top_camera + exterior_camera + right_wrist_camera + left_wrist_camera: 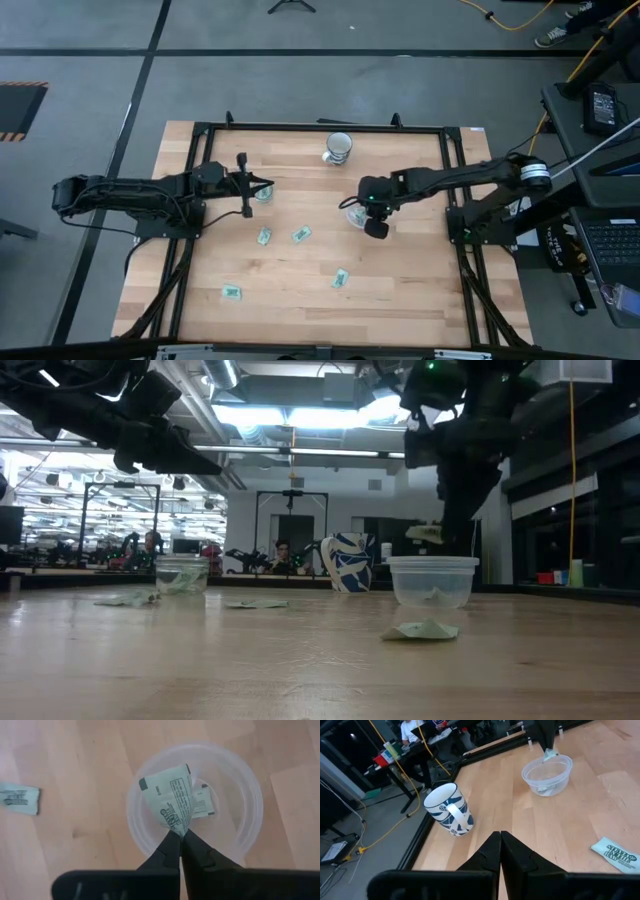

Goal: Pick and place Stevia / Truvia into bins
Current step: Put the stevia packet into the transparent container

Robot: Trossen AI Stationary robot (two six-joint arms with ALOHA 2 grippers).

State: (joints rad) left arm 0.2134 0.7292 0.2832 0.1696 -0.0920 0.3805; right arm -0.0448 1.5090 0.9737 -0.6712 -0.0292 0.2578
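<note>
Clear plastic, round and wide: bin standing right of the table's centre, with one flat light green and white sweetener packet lying in it already. Hung directly above that bin, right gripper, fingers pinched tight on a second packet by its lower edge, not yet let go. Judged as midway through the job, with this packet one release short of placed.

Sat left of centre, a smaller round clear plastic cup, showing something pale green inside in the low view; could not count what it held. Hovered just beside it, left gripper, fingers pressed together with nothing between them.

Left to do, as far as could be seen from above: four loose packets on the wooden table, two near the middle, one nearer and to the right, one at the near left.

Counted in all: two clear bins, one white mug with blue pattern at the far edge, four packets lying loose, one held, one visibly binned, plus an uncounted few in the smaller cup.
</note>
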